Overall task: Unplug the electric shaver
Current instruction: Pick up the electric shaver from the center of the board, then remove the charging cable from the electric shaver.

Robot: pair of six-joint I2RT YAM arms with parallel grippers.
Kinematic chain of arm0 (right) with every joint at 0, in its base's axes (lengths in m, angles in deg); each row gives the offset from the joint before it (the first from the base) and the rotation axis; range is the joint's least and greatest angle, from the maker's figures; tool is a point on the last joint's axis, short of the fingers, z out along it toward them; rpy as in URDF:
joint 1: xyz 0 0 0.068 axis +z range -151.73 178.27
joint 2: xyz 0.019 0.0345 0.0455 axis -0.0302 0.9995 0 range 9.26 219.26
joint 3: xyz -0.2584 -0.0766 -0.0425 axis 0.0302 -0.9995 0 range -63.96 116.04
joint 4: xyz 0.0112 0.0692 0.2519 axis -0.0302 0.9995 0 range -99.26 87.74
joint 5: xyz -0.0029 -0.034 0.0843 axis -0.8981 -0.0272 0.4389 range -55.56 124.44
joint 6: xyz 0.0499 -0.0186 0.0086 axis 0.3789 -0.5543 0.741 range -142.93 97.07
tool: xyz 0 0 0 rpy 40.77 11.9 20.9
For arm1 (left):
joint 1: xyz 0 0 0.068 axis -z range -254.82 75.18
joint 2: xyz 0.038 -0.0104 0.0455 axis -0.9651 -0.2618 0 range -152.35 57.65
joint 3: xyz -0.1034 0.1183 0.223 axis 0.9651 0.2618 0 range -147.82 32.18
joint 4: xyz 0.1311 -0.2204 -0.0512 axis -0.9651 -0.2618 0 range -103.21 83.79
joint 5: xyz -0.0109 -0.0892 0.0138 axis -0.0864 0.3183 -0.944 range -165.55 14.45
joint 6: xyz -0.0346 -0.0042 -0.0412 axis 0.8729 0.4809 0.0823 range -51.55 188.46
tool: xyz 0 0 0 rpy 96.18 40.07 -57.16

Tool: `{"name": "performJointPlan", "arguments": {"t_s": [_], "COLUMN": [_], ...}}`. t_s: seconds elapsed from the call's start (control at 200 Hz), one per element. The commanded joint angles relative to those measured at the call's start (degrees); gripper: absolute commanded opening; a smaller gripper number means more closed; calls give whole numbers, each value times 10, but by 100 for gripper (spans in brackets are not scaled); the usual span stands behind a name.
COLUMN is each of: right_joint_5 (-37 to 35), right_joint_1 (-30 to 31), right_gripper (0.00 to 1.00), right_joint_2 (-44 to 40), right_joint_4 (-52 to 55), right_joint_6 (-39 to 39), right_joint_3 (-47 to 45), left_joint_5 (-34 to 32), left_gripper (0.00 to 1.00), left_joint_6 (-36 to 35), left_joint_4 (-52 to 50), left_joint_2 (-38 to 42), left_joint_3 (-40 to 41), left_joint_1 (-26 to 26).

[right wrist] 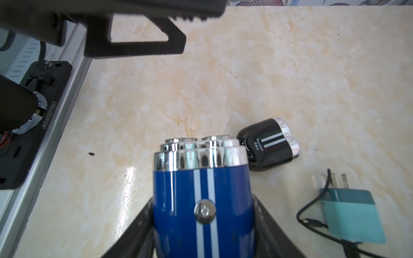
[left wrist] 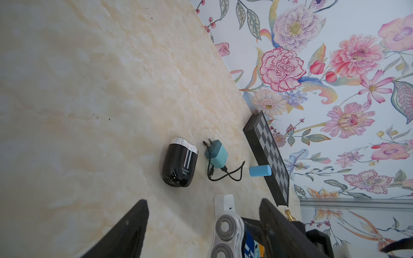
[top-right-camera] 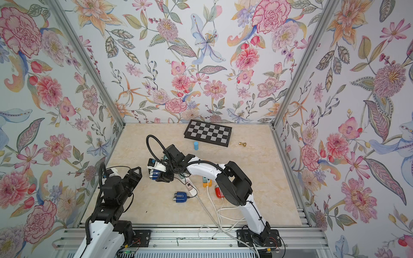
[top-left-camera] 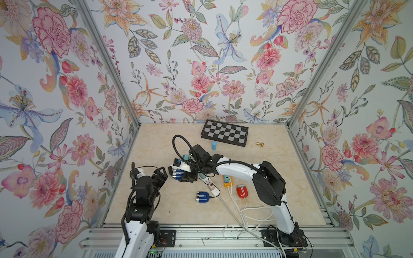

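Right wrist view: a blue electric shaver (right wrist: 201, 185) with white stripes and chrome heads is clamped between the fingers of the right gripper (right wrist: 202, 214), over the left part of the table. Close beside it, the left gripper (top-left-camera: 162, 173) hangs with fingers spread wide and empty. A cream marble-look tabletop (top-left-camera: 290, 156) lies beneath, walled by floral wallpaper (top-left-camera: 201, 55).

blue shaver (right wrist: 202, 214): glossy plastic, chrome head | black shaver (right wrist: 266, 145): glossy plastic | tabletop (right wrist: 290, 78): polished, marble-look

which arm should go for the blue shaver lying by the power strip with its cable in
Left, probably: the left gripper is open and empty near the cabled blue shaver, while the right gripper holds a second blue shaver.
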Motion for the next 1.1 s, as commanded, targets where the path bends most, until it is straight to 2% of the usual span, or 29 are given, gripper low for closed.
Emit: {"name": "performJointPlan", "arguments": {"t_s": [0.0,0.14,0.34,0.856,0.996,1.096], "right_joint_5": [40,62,69,94,101,109], "right_joint_1": [0,-4,-4,0,4,10], "right_gripper": [53,52,52,53,53,53], "right_joint_2": [-5,2,3,13,15,14], "right_joint_4": [-7,-7,-6,-7,-7,-7], "right_joint_6": [41,63,72,113,116,119], "right_joint_3": [36,50,49,75,76,75], "left_joint_5": [11,-24,-51,-68,-76,-75], "left_gripper": [80,81,81,72,66,58], "left_joint_6": [17,21,57,79,79,79], "left_joint_4": [70,110,205,272,281,287], "left_joint_2": [8,4,-12,-42,-41,-43], "left_joint_3": [17,25,63,90,94,96], "left_joint_1": [26,63,91,108,111,111]}}
